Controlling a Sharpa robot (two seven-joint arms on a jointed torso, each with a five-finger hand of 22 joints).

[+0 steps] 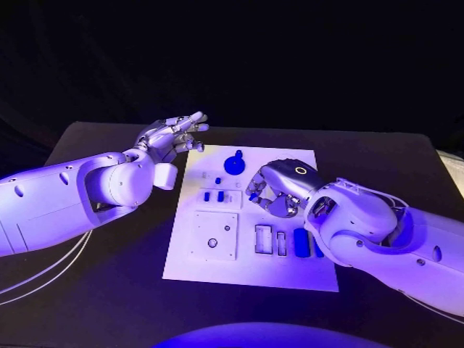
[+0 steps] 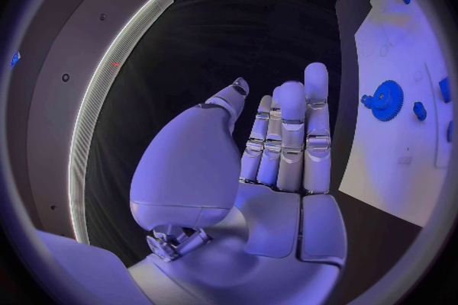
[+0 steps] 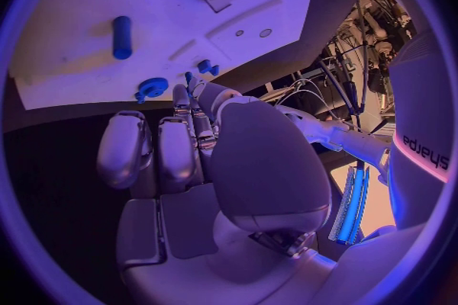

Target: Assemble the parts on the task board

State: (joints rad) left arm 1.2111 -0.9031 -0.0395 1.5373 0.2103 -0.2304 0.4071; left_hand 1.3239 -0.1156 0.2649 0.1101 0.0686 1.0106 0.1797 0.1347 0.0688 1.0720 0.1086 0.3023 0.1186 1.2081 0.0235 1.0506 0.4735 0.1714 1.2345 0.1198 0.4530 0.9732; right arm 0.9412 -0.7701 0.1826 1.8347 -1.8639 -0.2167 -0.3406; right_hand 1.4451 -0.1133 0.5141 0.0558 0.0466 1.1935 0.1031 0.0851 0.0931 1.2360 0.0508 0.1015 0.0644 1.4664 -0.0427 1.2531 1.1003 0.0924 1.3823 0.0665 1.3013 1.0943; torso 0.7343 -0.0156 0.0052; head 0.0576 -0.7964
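Hovering over the task board (image 1: pixel 295 270), right hand (image 1: pixel 277 187) curled, holding a small blue part, blue gear (image 1: pixel 234 163) just beyond, left hand (image 1: pixel 173 136) spread beside.

Right hand (image 1: pixel 279 190) hangs over the middle of the task board (image 1: pixel 191 268), fingers curled, blocking access from above to the small blue parts (image 1: pixel 217 196) just beside it. Right arm crosses the board's near right corner, partly covering the blue cylinder (image 1: pixel 301 243) there. Left hand (image 1: pixel 175 135) sits off the board's far left corner, fingers straight and together (nothing in it), above the bench (image 1: pixel 106 290). Blue gear (image 1: pixel 234 162) at the board's far edge lies between the two hands, with free room right above it. Square recessed plate (image 1: pixel 214 235) on the near left of the board is uncovered, as is the bench in front.
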